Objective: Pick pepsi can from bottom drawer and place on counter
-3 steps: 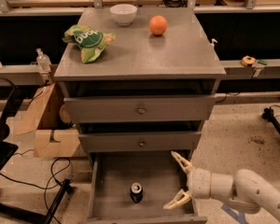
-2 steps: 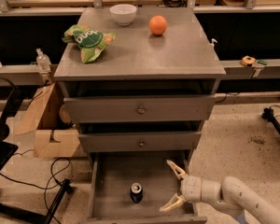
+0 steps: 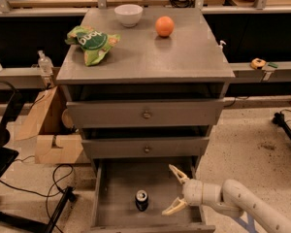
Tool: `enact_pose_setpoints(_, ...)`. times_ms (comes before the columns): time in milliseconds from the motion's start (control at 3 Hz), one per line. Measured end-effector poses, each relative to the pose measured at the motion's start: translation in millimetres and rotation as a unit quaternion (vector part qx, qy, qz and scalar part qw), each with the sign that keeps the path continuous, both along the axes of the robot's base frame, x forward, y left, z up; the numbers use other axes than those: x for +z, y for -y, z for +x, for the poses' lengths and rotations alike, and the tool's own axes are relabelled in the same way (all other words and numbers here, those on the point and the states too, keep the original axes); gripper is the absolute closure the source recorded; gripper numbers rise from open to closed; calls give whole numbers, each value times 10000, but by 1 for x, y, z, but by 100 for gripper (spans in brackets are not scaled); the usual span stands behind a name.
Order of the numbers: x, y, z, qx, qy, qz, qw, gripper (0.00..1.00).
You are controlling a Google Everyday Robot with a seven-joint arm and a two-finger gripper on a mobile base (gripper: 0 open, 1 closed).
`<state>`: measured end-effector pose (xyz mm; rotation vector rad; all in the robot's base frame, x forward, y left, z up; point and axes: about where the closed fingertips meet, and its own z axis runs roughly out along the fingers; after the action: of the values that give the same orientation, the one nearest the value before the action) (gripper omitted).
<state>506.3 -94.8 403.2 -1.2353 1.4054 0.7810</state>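
The pepsi can stands upright on the floor of the open bottom drawer, near its front middle. My gripper is open inside the drawer, just right of the can, with its pale fingers pointing left toward it and a small gap between. It holds nothing. The white arm runs off to the lower right. The grey counter tops the cabinet above.
On the counter lie a green chip bag, a white bowl and an orange. Two shut drawer fronts with knobs overhang the open drawer. A cardboard box and cables sit on the floor at left.
My gripper has moved down and a little left inside the bottom drawer, closer to the can. The can has not moved.
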Motion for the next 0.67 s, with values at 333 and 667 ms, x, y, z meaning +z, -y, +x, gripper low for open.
enact_pose_setpoints(333, -77, -14, 29, 223, -163, 14, 9996, 0)
enact_pose_setpoints(667, -119, -14, 56, 260, -156, -86, 9995, 0)
